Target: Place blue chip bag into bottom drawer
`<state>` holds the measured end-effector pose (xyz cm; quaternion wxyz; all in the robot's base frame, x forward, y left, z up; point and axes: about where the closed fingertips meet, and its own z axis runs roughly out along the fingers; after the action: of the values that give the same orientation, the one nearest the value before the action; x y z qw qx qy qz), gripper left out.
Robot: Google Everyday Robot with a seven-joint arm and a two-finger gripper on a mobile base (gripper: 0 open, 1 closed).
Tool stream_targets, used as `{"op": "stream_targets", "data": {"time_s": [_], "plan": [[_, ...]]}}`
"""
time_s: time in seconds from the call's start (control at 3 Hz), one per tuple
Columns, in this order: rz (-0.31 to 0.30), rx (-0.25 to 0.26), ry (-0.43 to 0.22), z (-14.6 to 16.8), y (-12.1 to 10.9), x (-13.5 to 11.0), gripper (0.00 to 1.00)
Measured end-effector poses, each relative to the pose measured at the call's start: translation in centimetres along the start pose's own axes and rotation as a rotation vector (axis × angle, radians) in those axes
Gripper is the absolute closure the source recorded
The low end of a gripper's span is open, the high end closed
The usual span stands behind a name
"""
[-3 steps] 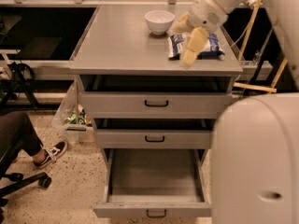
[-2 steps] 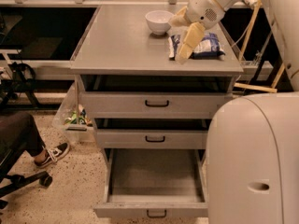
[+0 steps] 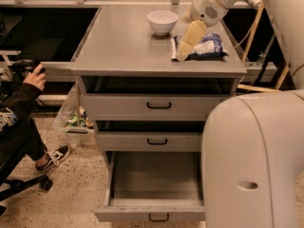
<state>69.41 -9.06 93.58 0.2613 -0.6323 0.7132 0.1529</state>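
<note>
The blue chip bag lies flat on the grey cabinet top, near its right front corner. My gripper hangs from the cream arm at the top right, points down and to the left, and sits over the bag's left end, well above it. The bottom drawer is pulled out, and its grey inside shows nothing in it. Its small black handle is on the front, at the bottom edge of the view.
A white bowl stands on the cabinet top behind the bag. The top drawer and middle drawer stick out slightly. My large white body covers the lower right. A seated person and a plastic bin are on the left.
My gripper has shifted a little to the left, to the left end of the bag. The bag has not moved. The person on the left has raised a hand.
</note>
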Motion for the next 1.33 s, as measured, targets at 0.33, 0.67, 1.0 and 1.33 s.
{"op": "stream_targets", "data": {"time_s": [0.33, 0.67, 1.0, 1.33], "plan": [[0.192, 0.227, 0.216, -2.5, -5.1, 4.3, 0.00], [0.369, 0.491, 0.394, -10.1, -8.1, 10.0, 0.00], [0.431, 0.569, 0.457, -12.7, -8.5, 11.8, 0.00], [0.424, 0.567, 0.431, -12.2, -9.0, 12.8, 0.00]]}}
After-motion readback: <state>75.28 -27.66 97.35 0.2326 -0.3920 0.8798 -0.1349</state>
